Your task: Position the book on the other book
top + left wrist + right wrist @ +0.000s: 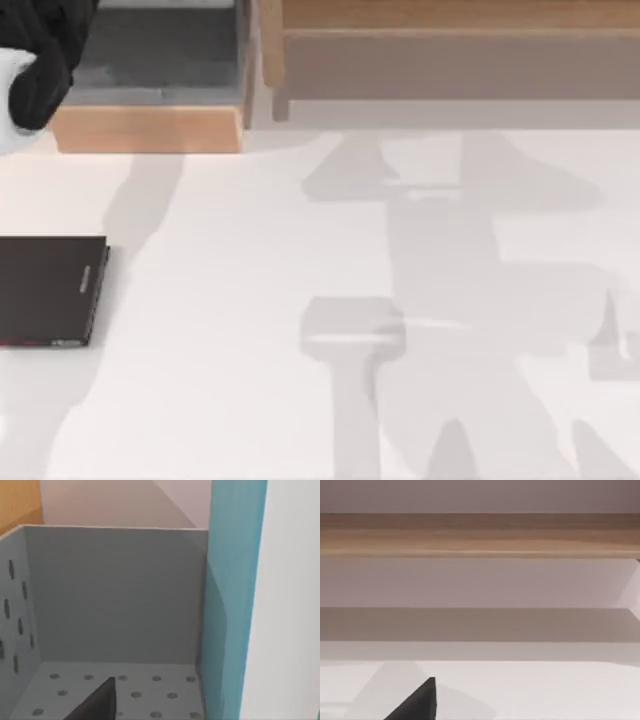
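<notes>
Fingers of the left arm [35,70] sit at the desk's [250,330] far left corner in the top view, their spread impossible to tell; the black book [48,290] lies flat at the left edge. Left wrist view: one dark fingertip [97,702] beside the upright teal book [230,605] in a grey bin [115,595]. Right wrist view: a fingertip [417,702] above bare desk.

Count, top view: one thin black book [50,291] at 9 o'clock on the table [250,350]; one arm at 10 o'clock. Left wrist view: one teal book [227,605], one grey dotted bin [115,605].
</notes>
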### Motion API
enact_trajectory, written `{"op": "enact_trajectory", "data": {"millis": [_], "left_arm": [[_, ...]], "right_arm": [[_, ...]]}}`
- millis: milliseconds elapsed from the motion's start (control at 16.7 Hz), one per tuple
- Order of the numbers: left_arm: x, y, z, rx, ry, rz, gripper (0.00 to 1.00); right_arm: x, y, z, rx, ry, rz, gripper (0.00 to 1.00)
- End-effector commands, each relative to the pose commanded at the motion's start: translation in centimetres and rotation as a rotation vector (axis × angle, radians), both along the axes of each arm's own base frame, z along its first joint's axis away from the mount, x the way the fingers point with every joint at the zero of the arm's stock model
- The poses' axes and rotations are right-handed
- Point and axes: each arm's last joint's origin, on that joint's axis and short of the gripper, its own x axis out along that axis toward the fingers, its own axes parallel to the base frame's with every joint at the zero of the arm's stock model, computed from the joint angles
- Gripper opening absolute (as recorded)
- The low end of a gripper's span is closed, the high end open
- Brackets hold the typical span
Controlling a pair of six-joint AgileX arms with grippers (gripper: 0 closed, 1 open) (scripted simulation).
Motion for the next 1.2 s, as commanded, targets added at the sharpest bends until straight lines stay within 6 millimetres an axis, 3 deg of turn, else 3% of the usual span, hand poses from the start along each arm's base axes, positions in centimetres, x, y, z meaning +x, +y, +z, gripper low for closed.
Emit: {"op": "enact_trajectory", "data": {"millis": [240,600,1200], "left_arm": [[2.8,-1.5,-1.7,-0.003,-0.012,-0.001,1.00],[3.0,-1.3,-1.8,-0.003,-0.010,0.002,1.00],[5.9,-1.6,-1.8,-0.003,-0.014,-0.001,1.00]], "right_arm": [[0.0,0.0,0.0,0.000,0.000,0.000,1.00],[0.0,0.0,0.0,0.000,0.000,0.000,1.00],[0.0,0.0,0.0,0.000,0.000,0.000,1.00]]}}
